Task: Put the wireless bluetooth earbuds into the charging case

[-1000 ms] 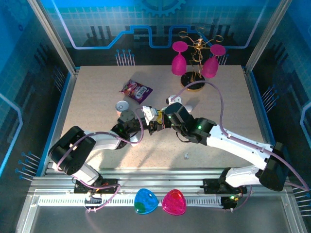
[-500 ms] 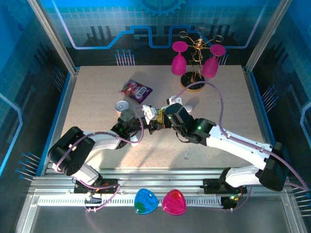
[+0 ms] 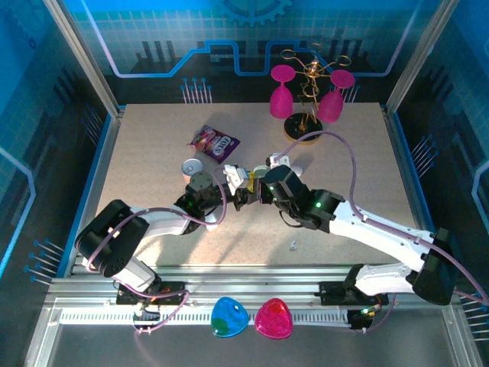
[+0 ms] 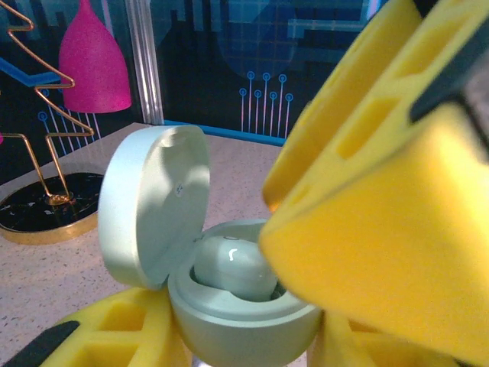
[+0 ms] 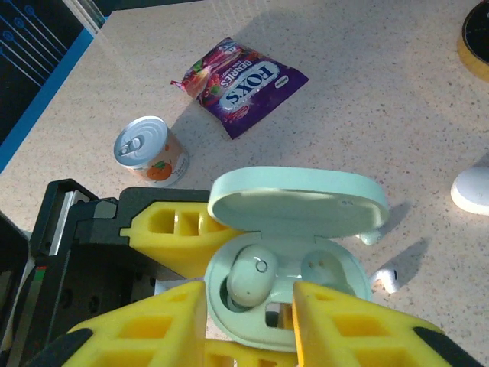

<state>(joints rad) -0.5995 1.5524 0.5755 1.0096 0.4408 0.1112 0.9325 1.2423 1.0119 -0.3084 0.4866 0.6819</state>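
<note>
My left gripper (image 4: 244,348) is shut on the base of a mint charging case (image 5: 284,306), which stands with its lid (image 5: 294,202) up. One mint earbud (image 5: 250,277) sits in the case's left socket, and the right socket (image 5: 327,269) is empty. Directly over the case my right gripper (image 5: 250,310) is open, its yellow fingers (image 5: 137,329) either side of the earbud with nothing between them. A small white earbud (image 5: 386,279) lies on the table just right of the case. In the top view both grippers meet at mid-table, left (image 3: 229,193) and right (image 3: 256,191).
A small can (image 5: 149,149) and a purple candy bag (image 5: 241,84) lie behind the case. A white case (image 5: 474,189) sits at the right. Another tiny earbud (image 3: 293,246) lies near the front. A gold stand with pink glasses (image 3: 306,99) is at the back.
My right gripper's jaws have parted over the case, and that arm has shifted slightly right. The left gripper and the case have stayed put.
</note>
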